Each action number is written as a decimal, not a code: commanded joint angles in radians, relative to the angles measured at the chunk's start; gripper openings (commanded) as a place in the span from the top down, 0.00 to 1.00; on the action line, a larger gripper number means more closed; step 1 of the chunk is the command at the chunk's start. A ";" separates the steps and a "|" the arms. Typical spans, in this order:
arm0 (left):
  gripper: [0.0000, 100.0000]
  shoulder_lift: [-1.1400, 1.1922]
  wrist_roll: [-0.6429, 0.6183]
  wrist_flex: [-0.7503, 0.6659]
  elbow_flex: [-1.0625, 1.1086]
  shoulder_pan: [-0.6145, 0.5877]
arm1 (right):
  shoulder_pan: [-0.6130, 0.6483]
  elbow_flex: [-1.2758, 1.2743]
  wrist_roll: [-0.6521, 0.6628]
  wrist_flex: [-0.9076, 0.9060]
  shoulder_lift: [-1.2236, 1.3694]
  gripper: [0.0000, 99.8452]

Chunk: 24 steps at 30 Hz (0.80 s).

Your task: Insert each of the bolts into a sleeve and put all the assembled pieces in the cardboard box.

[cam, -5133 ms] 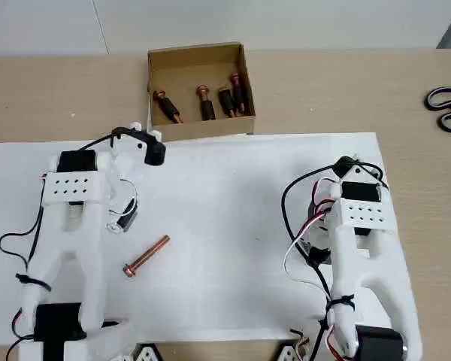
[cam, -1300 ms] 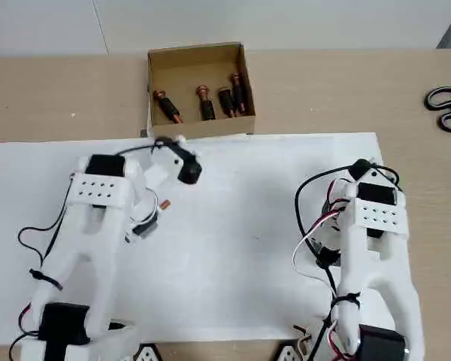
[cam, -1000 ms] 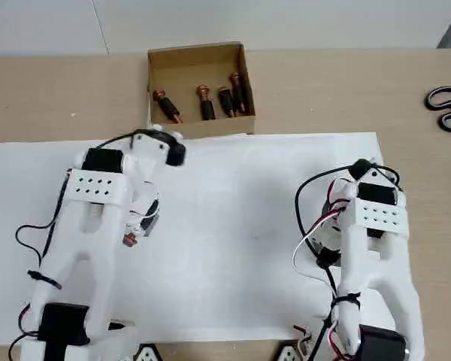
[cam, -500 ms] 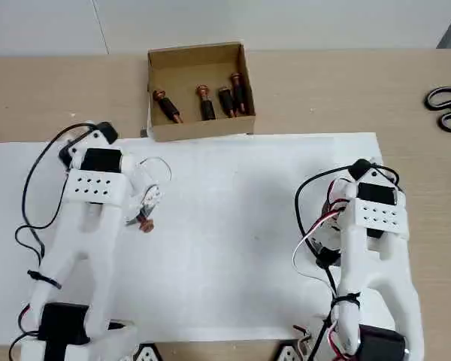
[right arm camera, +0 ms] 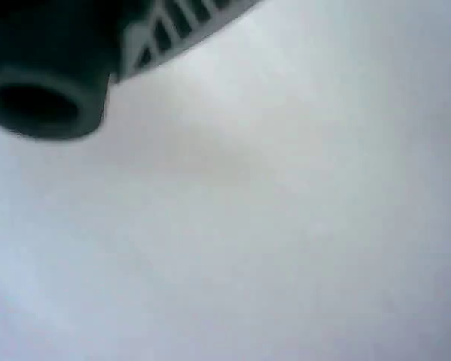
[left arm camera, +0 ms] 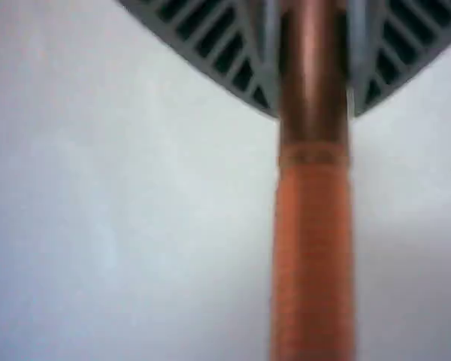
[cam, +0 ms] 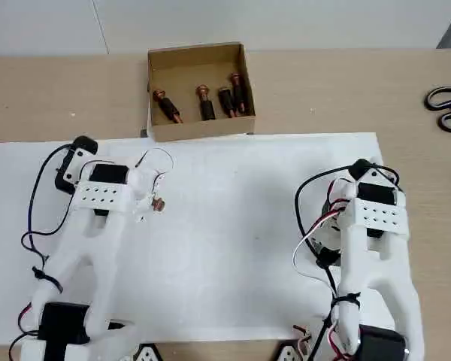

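My left gripper (cam: pixel 152 200) hangs over the left part of the white sheet, shut on a copper bolt (cam: pixel 158 202). In the left wrist view the bolt (left arm camera: pixel 313 226) runs out from between the grey ribbed jaws, smooth shank first, then thread. In the right wrist view a black sleeve (right arm camera: pixel 43 101) sits against my right gripper's ribbed jaw, its hollow end facing the camera. The right arm (cam: pixel 370 218) stands over the sheet's right side and covers its own gripper from above. The cardboard box (cam: pixel 195 51) at the back holds several assembled pieces (cam: pixel 204 102).
A white sheet (cam: pixel 240 226) covers the table's front half, bare between the two arms. Black scissors (cam: pixel 447 107) lie at the far right edge. Loose cables hang beside both arms.
The bolt that lay on the sheet five seconds ago is now held up in my left gripper. The left wrist has turned. The right arm has kept still over the last second.
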<state>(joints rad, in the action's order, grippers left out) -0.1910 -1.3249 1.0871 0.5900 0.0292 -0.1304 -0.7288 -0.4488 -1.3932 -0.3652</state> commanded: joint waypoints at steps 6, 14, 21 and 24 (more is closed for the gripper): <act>0.99 -0.020 0.038 -0.026 0.002 0.006 | -0.008 0.048 0.006 -0.002 -0.015 1.00; 0.81 -0.021 0.163 -0.023 0.002 0.028 | -0.008 0.048 0.009 -0.002 -0.015 1.00; 0.68 -0.026 0.166 -0.025 0.002 0.029 | -0.008 0.048 0.008 -0.002 -0.015 1.00; 0.68 -0.031 0.175 -0.021 -0.010 0.028 | -0.008 0.046 0.006 -0.002 -0.015 1.00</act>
<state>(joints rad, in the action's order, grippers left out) -0.1910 -1.1653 1.0764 0.5961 0.0537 -0.1304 -0.7288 -0.4488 -1.3932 -0.3652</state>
